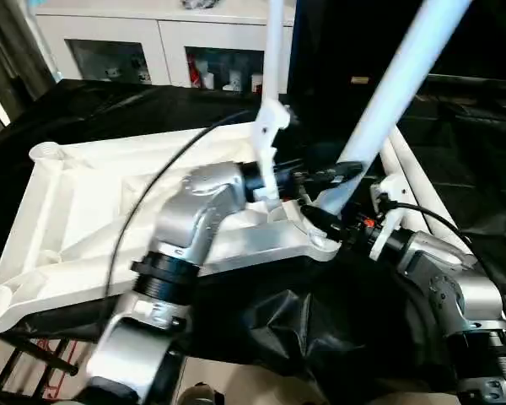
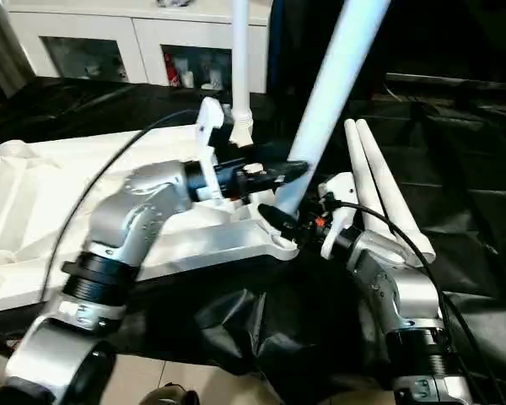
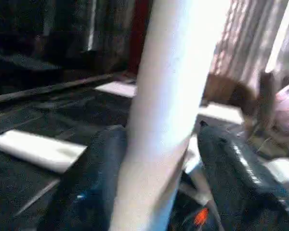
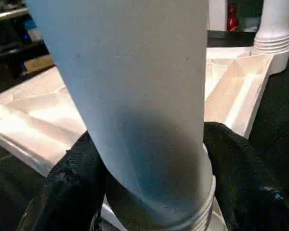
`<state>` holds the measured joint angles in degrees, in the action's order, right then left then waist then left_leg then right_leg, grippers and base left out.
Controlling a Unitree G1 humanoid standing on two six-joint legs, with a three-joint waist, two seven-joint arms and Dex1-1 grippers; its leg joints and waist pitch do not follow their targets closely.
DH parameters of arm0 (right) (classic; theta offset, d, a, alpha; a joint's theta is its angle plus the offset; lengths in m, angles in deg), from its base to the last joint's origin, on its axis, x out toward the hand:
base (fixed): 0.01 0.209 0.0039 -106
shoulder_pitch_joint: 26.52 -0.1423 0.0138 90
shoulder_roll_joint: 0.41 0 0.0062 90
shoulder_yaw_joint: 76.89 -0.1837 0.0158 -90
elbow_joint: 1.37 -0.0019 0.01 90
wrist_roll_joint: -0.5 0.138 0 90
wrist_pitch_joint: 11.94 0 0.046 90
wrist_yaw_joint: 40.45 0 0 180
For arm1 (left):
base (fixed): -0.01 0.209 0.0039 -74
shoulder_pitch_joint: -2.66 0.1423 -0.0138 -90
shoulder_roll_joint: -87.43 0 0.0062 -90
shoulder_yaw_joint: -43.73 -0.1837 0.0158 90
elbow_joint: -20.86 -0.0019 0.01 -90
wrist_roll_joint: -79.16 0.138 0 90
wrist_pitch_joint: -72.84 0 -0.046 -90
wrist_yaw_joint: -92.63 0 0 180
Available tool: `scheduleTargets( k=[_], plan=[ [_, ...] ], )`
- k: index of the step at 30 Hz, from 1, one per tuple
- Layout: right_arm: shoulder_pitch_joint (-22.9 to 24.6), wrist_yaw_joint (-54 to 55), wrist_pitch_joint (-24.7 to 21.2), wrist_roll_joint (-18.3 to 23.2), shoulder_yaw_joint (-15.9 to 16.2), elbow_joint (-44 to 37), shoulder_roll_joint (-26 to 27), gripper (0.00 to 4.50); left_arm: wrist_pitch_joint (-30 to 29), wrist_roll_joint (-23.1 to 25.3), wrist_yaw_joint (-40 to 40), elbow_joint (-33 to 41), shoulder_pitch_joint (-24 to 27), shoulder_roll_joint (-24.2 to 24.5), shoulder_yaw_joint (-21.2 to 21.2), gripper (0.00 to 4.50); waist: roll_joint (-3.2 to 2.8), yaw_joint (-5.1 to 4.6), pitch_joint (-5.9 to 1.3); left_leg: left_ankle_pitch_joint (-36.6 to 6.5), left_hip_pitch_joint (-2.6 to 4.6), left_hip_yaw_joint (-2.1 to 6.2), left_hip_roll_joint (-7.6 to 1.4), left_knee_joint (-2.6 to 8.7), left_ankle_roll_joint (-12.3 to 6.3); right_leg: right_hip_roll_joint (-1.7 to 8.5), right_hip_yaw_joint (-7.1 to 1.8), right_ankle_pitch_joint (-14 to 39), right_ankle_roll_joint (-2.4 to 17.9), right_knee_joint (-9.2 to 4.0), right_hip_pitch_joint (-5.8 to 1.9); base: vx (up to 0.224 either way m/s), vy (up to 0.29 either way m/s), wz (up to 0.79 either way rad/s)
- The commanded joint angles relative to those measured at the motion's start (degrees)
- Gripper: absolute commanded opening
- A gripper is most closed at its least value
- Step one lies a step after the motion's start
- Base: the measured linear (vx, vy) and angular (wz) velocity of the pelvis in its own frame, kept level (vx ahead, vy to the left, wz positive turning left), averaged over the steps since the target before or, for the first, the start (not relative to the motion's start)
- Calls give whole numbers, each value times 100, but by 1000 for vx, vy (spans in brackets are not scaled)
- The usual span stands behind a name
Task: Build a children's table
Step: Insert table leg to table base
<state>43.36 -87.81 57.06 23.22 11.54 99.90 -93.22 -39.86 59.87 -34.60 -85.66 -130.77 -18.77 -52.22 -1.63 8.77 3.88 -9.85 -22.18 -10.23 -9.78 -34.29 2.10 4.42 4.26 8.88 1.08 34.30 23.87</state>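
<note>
The tilted leg (image 2: 325,93) leaned up-right out of the tabletop's (image 1: 84,202) near corner socket (image 1: 320,245), right gripper (image 2: 291,221) clamped low on it, left gripper's (image 2: 278,173) fingers apart around it just above.

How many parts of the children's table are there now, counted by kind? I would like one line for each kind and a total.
Tabletop, lying with its ribbed underside up: 1
Legs standing in corner sockets: 2, one upright at the far corner, one leaning at the near corner
Loose legs lying on the black cloth: 2
Total: 5 parts
</note>
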Motion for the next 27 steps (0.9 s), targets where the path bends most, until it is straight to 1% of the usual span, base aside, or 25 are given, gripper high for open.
scheduleTargets(
  k=[1, 2, 3, 4, 5, 7, 8, 9, 11, 12, 13, 14, 15, 17, 18, 19, 20, 22, 23, 24, 25, 26, 27],
  plan=[
    [10, -70, -65, -21, 82, -245, -64, 261, 215, 254, -185, -130, -102, -19, -174, 303, 118, 26, -487, -817, 56, 109, -289, 331, -491, 447, -242, 1556, 1047, -418, -367, 0, 0, 0],
    [11, -69, -83, -11, 88, -268, -65, 261, 363, 353, -280, -217, -120, -37, -187, 313, 119, 25, -482, -826, 52, 116, -292, 339, -495, 444, -240, 1599, 1012, -424, -368, 0, 0, 0],
    [11, -69, -84, -10, 88, -270, -65, 261, 373, 360, -287, -223, -121, -38, -188, 317, 109, 16, -483, -838, 51, 117, -289, 339, -485, 438, -239, 1628, 961, -434, -367, 0, 0, 0],
    [12, -76, -107, 8, 102, -301, -76, 261, 462, 369, -346, -288, -138, -81, -150, 322, 114, 16, -484, -842, 54, 116, -286, 338, -479, 437, -237, 1646, 938, -439, -369, 0, 0, 0],
    [13, -87, -139, 30, 132, -353, -112, 261, 498, 227, -379, -347, -180, -194, -5, 334, 108, 13, -487, -832, 52, 120, -288, 341, -465, 438, -237, 1646, 918, -437, -374, 0, 0, 0],
    [13, -94, -173, 53, 127, -395, -135, 261, 371, 97, -370, -336, -211, -232, 68, 356, 111, 20, -492, -827, 64, 116, -296, 336, -453, 445, -239, 1593, 974, -427, -371, 0, 0, 0],
    [12, -102, -194, 59, 119, -418, -145, 261, 290, 38, -383, -334, -235, -240, 97, 359, 94, 22, -493, -847, 64, 116, -298, 332, -452, 441, -237, 1560, 1016, -426, -362, 0, 0, 0],
    [17, -125, -213, 61, 114, -446, -156, 261, 197, -20, -417, -341, -268, -240, 133, 309, 99, 26, -494, -866, 66, 118, -300, 334, -453, 439, -236, 1528, 1049, -415, -362, 0, 0, 0],
    [24, -151, -232, 72, 114, -472, -168, 261, 134, -63, -447, -345, -296, -241, 169, 314, 101, 29, -491, -889, 69, 116, -294, 330, -455, 445, -235, 1550, 1053, -421, -364, 0, 0, 0],
    [23, -164, -250, 85, 111, -490, -179, 261, 40, -130, -597, -387, -352, -269, 272, 314, 96, 35, -491, -870, 62, 115, -289, 326, -455, 440, -235, 1539, 1056, -416, -369, 0, 0, 0],
    [22, -165, -256, 89, 109, -494, -182, 261, 1, -159, -653, -402, -373, -282, 315, 271, 99, 42, -489, -861, 59, 119, -290, 324, -462, 445, -233, 1520, 1068, -414, -373, 0, 0, 0],
    [22, -165, -258, 90, 108, -496, -183, 261, -11, -168, -671, -407, -379, -286, 328, 271, 100, 38, -486, -869, 56, 119, -290, 325, -467, 441, -231, 1529, 1069, -414, -371, 0, 0, 0],
    [29, -177, -304, 119, 108, -543, -204, 261, -67, -311, -788, -468, -460, -349, 507, 261, 103, 38, -491, -847, 57, 111, -280, 316, -479, 439, -230, 1540, 1070, -421, -375, 0, 0, 0],
    [31, -177, -318, 127, 111, -559, -211, 261, -82, -366, -802, -471, -482, -369, 563, 272, 99, 48, -497, -822, 58, 116, -281, 312, -481, 437, -227, 1503, 1077, -416, -375, 0, 0, 0],
    [34, -178, -334, 135, 113, -584, -221, 261, -130, -420, -832, -457, -506, -388, 607, 256, 106, 47, -496, -811, 51, 123, -286, 316, -492, 442, -227, 1479, 1067, -406, -384, 0, 0, 0],
    [35, -177, -339, 136, 114, -598, -224, 261, -163, -417, -843, -440, -511, -385, 597, 231, 102, 48, -496, -814, 55, 122, -285, 315, -493, 436, -222, 1484, 1076, -408, -376, 0, 0, 0],
    [35, -177, -339, 136, 114, -598, -224, 261, -163, -417, -843, -440, -511, -385, 597, 222, 101, 46, -496, -822, 61, 121, -287, 315, -501, 433, -225, 1491, 1072, -414, -370, 0, 0, 0],
    [32, -174, -343, 134, 115, -617, -230, 261, -236, -410, -877, -414, -521, -375, 570, 229, 91, 59, -497, -834, 53, 126, -287, 311, -501, 435, -225, 1511, 1050, -412, -375, 0, 0, 0],
    [30, -173, -344, 133, 114, -622, -233, 261, -264, -409, -897, -407, -526, -371, 559, 216, 99, 55, -492, -842, 54, 124, -289, 320, -495, 435, -226, 1530, 1036, -419, -375, 0, 0, 0],
    [30, -173, -344, 133, 114, -622, -233, 261, -264, -409, -897, -407, -526, -371, 559, 203, 94, 63, -492, -863, 70, 121, -290, 316, -479, 435, -226, 1596, 1030, -431, -361, 0, 0, 0],
    [25, -166, -340, 126, 113, -624, -234, 296, -300, -405, -938, -407, -534, -372, 555, 197, 93, 68, -493, -860, 66, 122, -292, 318, -473, 436, -227, 1601, 1027, -427, -364, 0, 0, 0],
    [-3, -125, -361, 118, 95, -651, -240, 317, -523, -300, -1310, -474, -625, -399, 559, 198, 103, 82, -495, -876, 70, 125, -294, 319, -455, 438, -227, 1603, 1015, -425, -365, 0, 0, 0],
    [-3, -125, -361, 118, 95, -651, -240, 331, -523, -300, -1310, -474, -625, -399, 559, 197, 96, 79, -497, -887, 72, 121, -300, 316, -433, 428, -230, 1565, 1023, -405, -360, 0, 0, 0]
  ],
)
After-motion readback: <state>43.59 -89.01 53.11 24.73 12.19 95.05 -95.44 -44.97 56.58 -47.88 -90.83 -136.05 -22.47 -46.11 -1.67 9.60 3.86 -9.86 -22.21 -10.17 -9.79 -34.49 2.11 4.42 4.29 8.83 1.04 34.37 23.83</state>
